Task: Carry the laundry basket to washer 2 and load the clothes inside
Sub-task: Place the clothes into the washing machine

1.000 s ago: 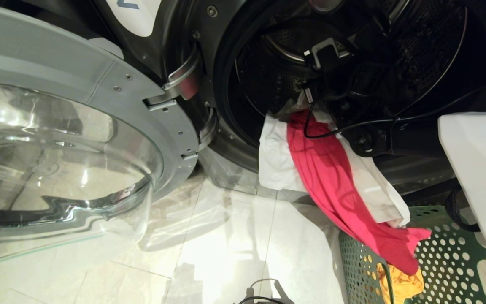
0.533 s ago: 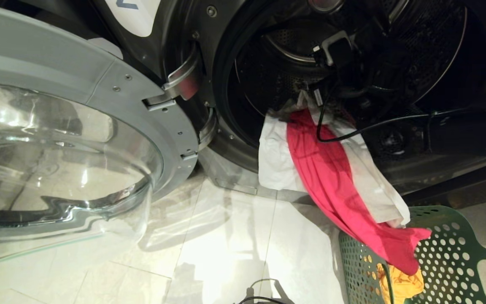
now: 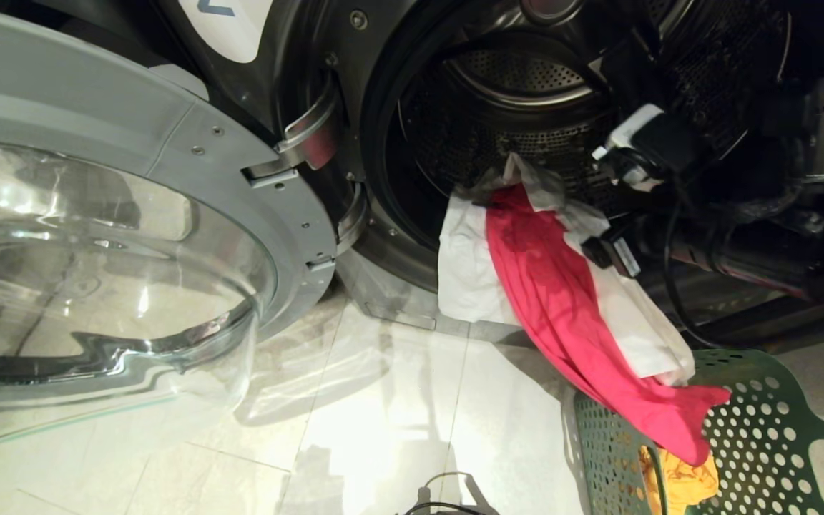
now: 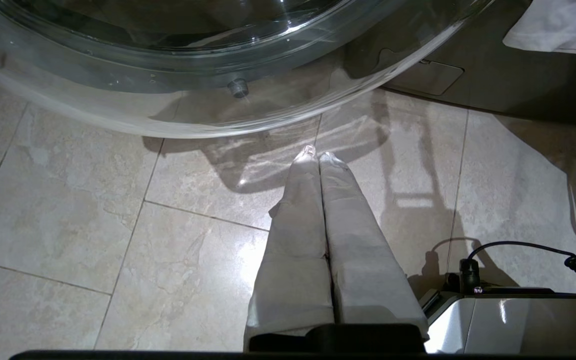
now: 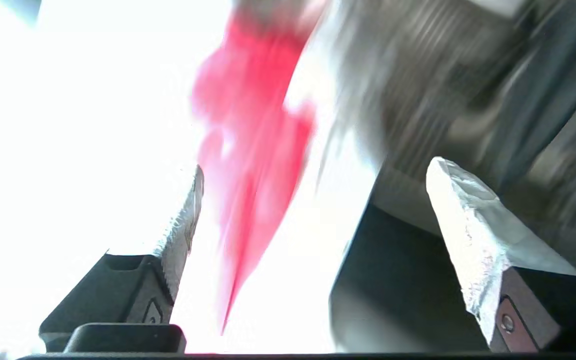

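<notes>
Dark grey front-load washer 2 [image 3: 326, 43], door swung wide; pink-red and white clothes [image 3: 562, 300] draped over the drum lip into the green perforated laundry basket [image 3: 755, 436]; right gripper [image 5: 313, 200] spread wide, empty, beside them; left gripper [image 4: 316, 156] closed above bare floor tiles [image 4: 118, 210].

washer 2 [image 3: 412, 107]: dark grey front-loader, round door open.
clothes [image 3: 562, 300]: white and pink-red garments draped over washer's lip.
green perforated plastic basket [image 3: 755, 436]: below washer, holding yellow garment.
</notes>
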Motion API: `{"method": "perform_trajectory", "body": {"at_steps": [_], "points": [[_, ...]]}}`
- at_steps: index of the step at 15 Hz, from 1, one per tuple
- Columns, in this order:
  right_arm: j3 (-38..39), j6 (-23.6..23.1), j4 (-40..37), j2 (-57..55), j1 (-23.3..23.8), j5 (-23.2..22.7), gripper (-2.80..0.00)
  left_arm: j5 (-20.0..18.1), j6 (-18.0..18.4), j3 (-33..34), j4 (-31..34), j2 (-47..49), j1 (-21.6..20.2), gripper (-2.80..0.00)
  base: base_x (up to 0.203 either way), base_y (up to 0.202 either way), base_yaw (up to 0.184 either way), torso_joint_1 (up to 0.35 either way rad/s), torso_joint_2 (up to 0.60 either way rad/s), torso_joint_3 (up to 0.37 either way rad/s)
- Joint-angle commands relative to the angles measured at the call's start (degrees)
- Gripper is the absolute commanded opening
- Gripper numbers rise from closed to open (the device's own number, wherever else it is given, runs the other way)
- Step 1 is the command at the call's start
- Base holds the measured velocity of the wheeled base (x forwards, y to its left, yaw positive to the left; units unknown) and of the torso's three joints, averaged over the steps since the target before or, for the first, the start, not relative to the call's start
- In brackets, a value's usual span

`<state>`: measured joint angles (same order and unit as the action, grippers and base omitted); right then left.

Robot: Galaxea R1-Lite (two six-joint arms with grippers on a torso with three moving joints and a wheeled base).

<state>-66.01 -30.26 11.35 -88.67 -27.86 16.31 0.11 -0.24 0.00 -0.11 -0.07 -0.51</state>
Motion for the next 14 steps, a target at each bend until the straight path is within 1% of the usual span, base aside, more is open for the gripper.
{"method": "perform_trajectory", "body": {"at_steps": [1, 2, 4, 5, 6, 7, 9, 11, 12, 14], "points": [[2.6, 4.8, -16.9, 8.2, -2.1, -0.1, 0.00, 0.1, 0.0, 0.0, -0.1, 0.1, 0.0, -2.80, 0.000, 0.000, 0.000, 0.000, 0.00, 0.000], [2.6, 7.0, -21.8, 9.1, -2.8, -0.1, 0.00, 0.1, 0.0, 0.0, 0.0, 0.1, 0.0, -2.80, 0.000, 0.000, 0.000, 0.000, 0.00, 0.000], [2.3, 8.9, -31.7, 10.0, -3.2, 0.2, 0.00, 0.1, 0.0, 0.0, 0.0, 0.1, 0.0, -2.80, 0.000, 0.000, 0.000, 0.000, 0.00, 0.000], [2.2, 9.6, -35.4, 10.1, -3.2, 0.5, 0.00, 0.1, 0.0, 0.0, -0.1, 0.1, 0.0, -2.80, 0.000, 0.000, 0.000, 0.000, 0.00, 0.000], [2.2, 12.0, -37.2, 9.9, -3.2, 1.3, 0.00, 0.0, 0.0, 0.0, 0.0, 0.1, 0.0, -2.80, 0.000, 0.000, 0.000, 0.000, 0.00, 0.000], [2.8, 12.9, -37.7, 9.6, -3.2, 2.5, 0.00, 0.1, 0.0, 0.0, 0.0, 0.1, 0.0, -2.80, 0.000, 0.000, 0.000, 0.000, 0.00, 0.000], [3.6, 13.8, -37.7, 8.2, -3.1, 3.3, 0.00, 0.0, 0.0, 0.0, 0.0, 0.1, 0.0, -2.80, 0.000, 0.000, 0.000, 0.000, 0.00, 0.000], [3.3, 16.3, -37.3, 5.1, -3.0, 4.4, 0.00, 0.1, 0.0, 0.0, 0.0, 0.1, 0.0, -2.80, 0.000, 0.000, 0.000, 0.000, 0.00, 0.000], [3.2, 17.8, -36.1, 3.0, -3.0, 6.8, 0.00, 0.0, 0.0, 0.0, 0.0, 0.1, 0.0, -2.80, 0.000, 0.000, 0.000, 0.000, 0.00, 0.000], [3.8, 19.7, -30.4, -0.9, -3.0, 11.1, 0.00, 0.1, 0.0, 0.0, -0.1, 0.1, 0.0, -2.80, 0.000, 0.000, 0.000, 0.000, 0.00, 0.000]]}}
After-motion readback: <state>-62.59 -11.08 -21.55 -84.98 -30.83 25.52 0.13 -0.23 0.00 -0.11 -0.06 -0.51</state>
